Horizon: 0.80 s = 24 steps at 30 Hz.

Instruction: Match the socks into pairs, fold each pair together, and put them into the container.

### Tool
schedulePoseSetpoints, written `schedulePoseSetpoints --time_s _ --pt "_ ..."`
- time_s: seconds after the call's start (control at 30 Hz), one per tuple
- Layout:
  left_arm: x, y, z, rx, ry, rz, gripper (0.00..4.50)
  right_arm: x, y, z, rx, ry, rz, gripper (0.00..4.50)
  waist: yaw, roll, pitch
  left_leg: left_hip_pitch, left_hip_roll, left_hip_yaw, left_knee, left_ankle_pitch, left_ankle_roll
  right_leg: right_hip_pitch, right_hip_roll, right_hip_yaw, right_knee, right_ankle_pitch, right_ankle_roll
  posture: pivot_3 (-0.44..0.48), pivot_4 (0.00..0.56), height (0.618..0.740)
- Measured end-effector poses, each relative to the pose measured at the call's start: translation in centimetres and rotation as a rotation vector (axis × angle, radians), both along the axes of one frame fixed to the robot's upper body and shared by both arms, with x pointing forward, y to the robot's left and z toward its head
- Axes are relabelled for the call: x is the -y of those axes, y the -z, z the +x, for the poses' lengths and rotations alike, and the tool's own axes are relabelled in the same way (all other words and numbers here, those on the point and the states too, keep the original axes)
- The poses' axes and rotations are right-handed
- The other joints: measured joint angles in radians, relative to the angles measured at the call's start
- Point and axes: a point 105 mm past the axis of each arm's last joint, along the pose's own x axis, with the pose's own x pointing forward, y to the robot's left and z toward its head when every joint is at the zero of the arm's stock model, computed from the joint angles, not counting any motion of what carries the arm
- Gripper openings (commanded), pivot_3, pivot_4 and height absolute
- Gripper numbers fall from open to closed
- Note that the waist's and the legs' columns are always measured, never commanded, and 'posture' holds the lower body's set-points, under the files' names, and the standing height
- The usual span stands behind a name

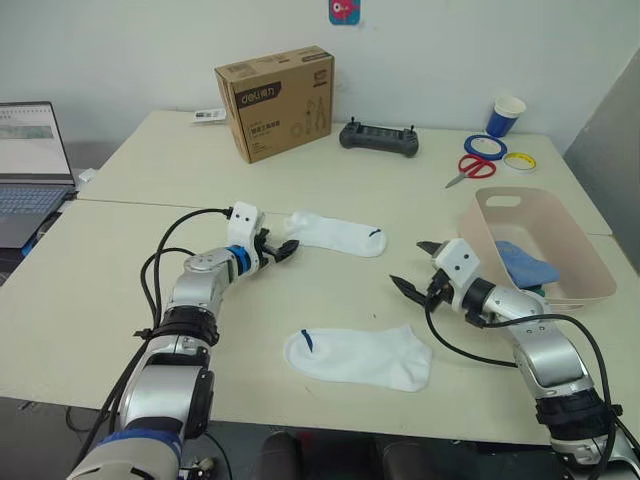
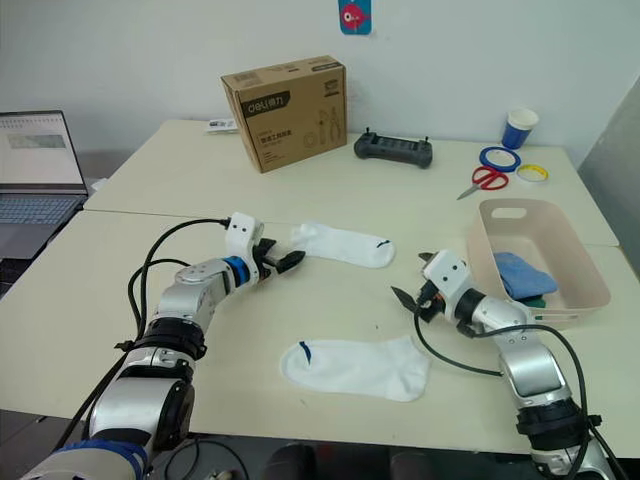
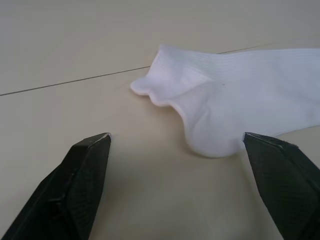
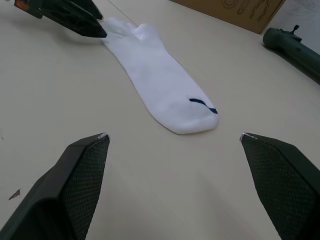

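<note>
The pink basin (image 1: 590, 262) sits on the right side of the table (image 1: 120, 290). Inside it lies a folded light blue sock (image 1: 525, 262), with a bit of dark green sock (image 1: 535, 291) showing at its near edge.

At the far side stands a brown cardboard box (image 1: 277, 102); the printing on its front reads "deli", followed by characters too small to make out. A blue paper cup (image 1: 507, 115) stands far right, with its contents hidden.

Two white socks lie flat on the table. The far white sock (image 1: 335, 232) is just right of the left gripper (image 1: 285, 247), whose fingers are spread apart close to the sock's cuff, holding nothing. The near white sock (image 1: 358, 357) lies toward the near edge, between the two arms. The right gripper (image 1: 415, 268) is just left of the basin, its fingers wide apart and empty.

Red scissors (image 1: 472, 168), tape rolls (image 1: 500, 151) and a black controller (image 1: 379, 138) also rest on the table, and a laptop is beside its left edge.
</note>
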Motion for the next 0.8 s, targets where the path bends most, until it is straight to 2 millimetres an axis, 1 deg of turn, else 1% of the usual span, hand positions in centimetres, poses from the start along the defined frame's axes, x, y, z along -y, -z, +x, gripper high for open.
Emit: schedulePoseSetpoints --time_s 0.13,0.23,0.37,0.47,0.6,0.73,0.8 --pt "0.7 0.5 0.1 -0.004 0.010 -0.011 2.28 0.0 0.1 0.0 -0.003 0.004 0.000 4.50 0.000 0.000 0.000 0.000 0.000 0.000 0.000 0.000 0.000 0.000 0.000 0.000 0.000 0.000 0.000 0.000 0.150 0.740" --pt "1.3 0.1 0.3 0.002 0.021 -0.018 1.30 0.0 0.1 0.0 -0.003 0.003 0.000 4.50 0.000 0.000 0.000 0.000 0.000 0.000 0.000 0.000 0.000 0.000 0.000 0.000 0.000 0.000 0.000 0.000 0.150 0.740" --pt "1.5 0.1 0.3 0.005 0.028 -0.021 0.02 0.1 0.1 0.0 -0.003 0.004 -0.004 4.50 0.000 0.000 0.000 0.000 0.000 0.000 0.000 0.000 0.000 0.000 0.000 0.000 0.000 0.000 -0.001 0.000 0.150 0.740" --pt "1.6 -0.1 0.1 0.020 0.042 -0.022 0.02 0.1 0.1 0.0 -0.003 0.001 -0.005 4.50 0.000 0.000 0.000 0.000 0.000 0.000 0.000 0.000 0.000 0.000 0.000 0.000 0.000 0.000 -0.001 0.000 0.150 0.740" --pt "2.2 -1.2 -0.6 0.091 0.087 -0.022 0.02 0.0 0.1 -0.1 -0.005 -0.015 -0.011 4.50 0.000 0.000 0.000 0.000 0.000 0.000 0.000 0.000 0.000 0.000 0.000 0.000 0.000 0.001 -0.001 0.000 0.150 0.740" --pt "3.8 -1.7 -3.2 0.147 0.212 -0.025 0.02 -0.1 0.0 -0.2 0.000 -0.023 -0.014 4.50 -0.001 0.000 0.000 0.000 0.001 0.000 0.000 0.000 0.000 0.000 0.000 0.001 0.000 0.001 -0.001 0.000 0.150 0.740" --pt "4.4 -1.7 -5.4 0.139 0.298 -0.001 0.02 -0.2 0.0 -0.2 0.000 -0.030 -0.016 4.50 -0.004 0.000 0.000 0.000 0.001 0.000 0.000 0.000 0.000 0.000 0.000 0.001 0.000 0.001 -0.001 0.000 0.150 0.740"
